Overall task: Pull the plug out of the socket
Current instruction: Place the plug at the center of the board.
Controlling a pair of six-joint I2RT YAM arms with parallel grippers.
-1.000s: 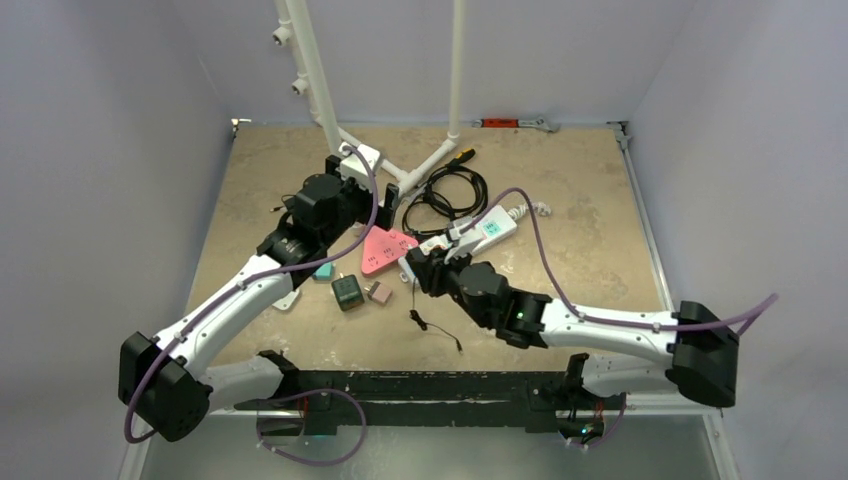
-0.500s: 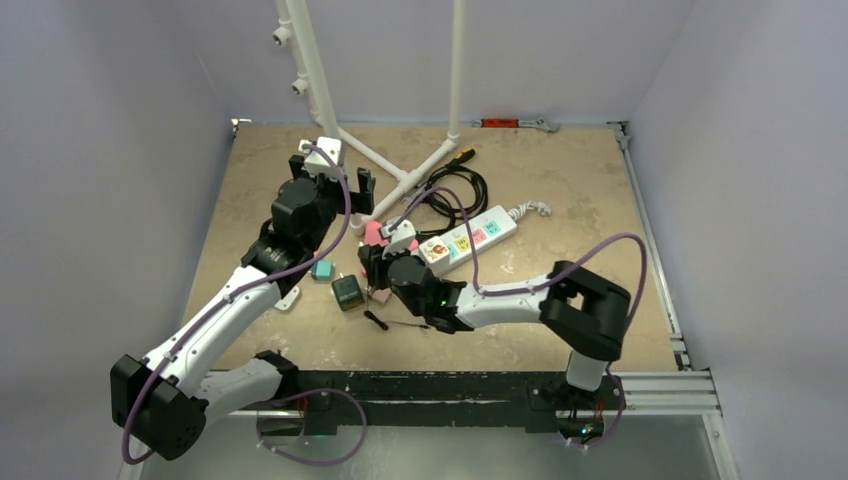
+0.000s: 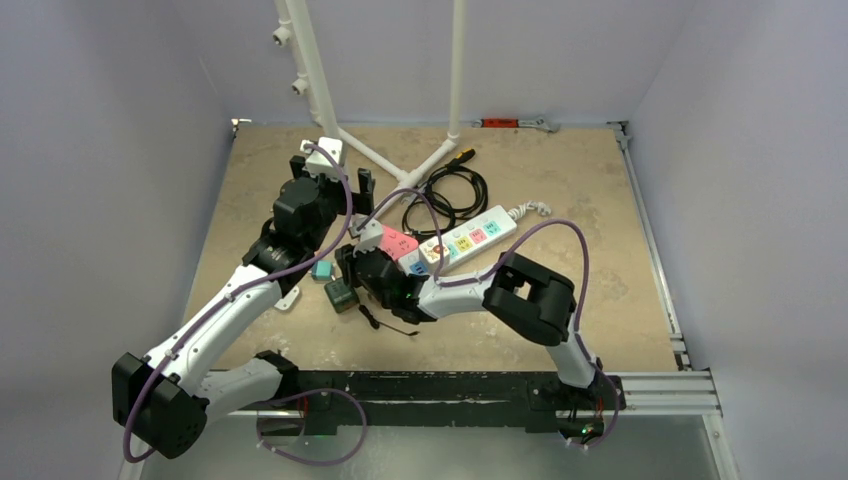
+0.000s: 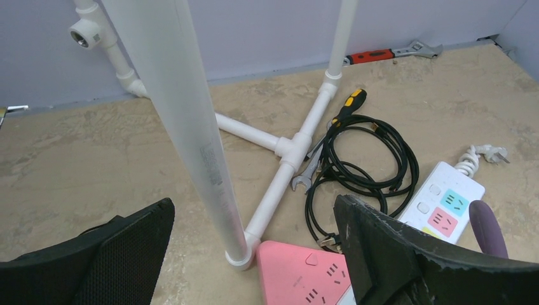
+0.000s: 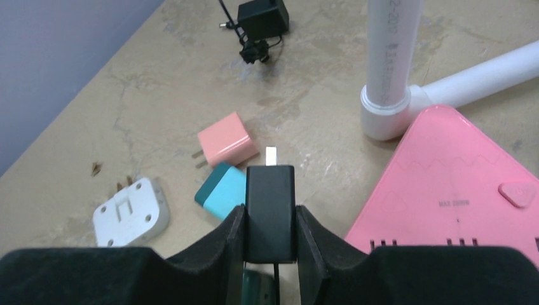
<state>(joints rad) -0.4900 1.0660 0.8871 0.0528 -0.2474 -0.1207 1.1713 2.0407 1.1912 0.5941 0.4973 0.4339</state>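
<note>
My right gripper (image 5: 270,219) is shut on a black plug (image 5: 270,203). Its bare metal prong points forward, free of any socket, and its thin black cable (image 3: 388,323) trails down to the table. The pink triangular socket (image 5: 451,184) lies just to the right of it, and in the top view the pink socket (image 3: 400,243) is partly covered by the right arm. The right gripper (image 3: 352,268) hovers over the small adapters left of that socket. My left gripper (image 4: 254,213) is open and holds nothing, raised behind the pink socket (image 4: 318,279) near the white pipe upright (image 4: 191,127).
A white power strip (image 3: 470,235) lies right of the pink one. A black cable coil (image 4: 362,159), a screwdriver (image 4: 349,101) and a red-handled wrench (image 4: 381,54) lie at the back. Pink (image 5: 227,141), teal (image 5: 222,190), white (image 5: 130,213) and black (image 5: 262,19) adapters lie below the right gripper.
My right arm has swung left from the end of the white power strip, carrying the black plug past the pink socket. The left arm rose and drew back, then held still.
</note>
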